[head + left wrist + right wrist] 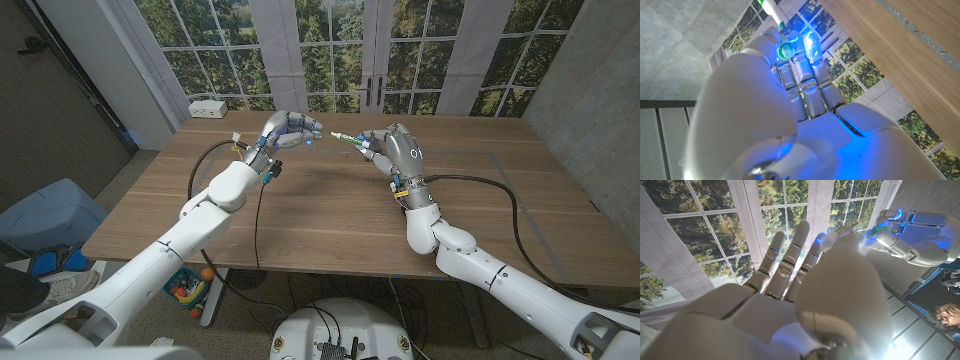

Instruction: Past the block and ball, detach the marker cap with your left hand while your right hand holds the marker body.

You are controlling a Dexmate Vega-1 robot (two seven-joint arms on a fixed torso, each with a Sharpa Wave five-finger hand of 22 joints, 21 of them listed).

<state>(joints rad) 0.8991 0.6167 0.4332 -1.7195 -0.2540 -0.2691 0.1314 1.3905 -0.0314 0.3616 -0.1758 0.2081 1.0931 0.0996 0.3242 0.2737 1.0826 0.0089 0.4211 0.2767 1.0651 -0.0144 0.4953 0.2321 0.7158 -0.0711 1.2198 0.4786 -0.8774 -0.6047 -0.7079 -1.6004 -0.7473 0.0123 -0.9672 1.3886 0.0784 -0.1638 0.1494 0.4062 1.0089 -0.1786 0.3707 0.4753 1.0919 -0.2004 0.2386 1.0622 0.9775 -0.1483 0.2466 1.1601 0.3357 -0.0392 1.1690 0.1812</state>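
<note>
- Two robot arms reach over a wooden table [330,215] that stands before tall windows [330,50] looking onto trees; a white power strip [208,108] lies at the far left corner.
- Black cables [500,185] trail across the tabletop from both wrists.
- Right hand [392,150] is raised above the far table, pinching the marker [348,140], whose tip points toward the left hand.
- Left hand [288,132] hovers just beside that tip, pinching the green cap [786,50] in its fingertips, apart from the marker.
</note>
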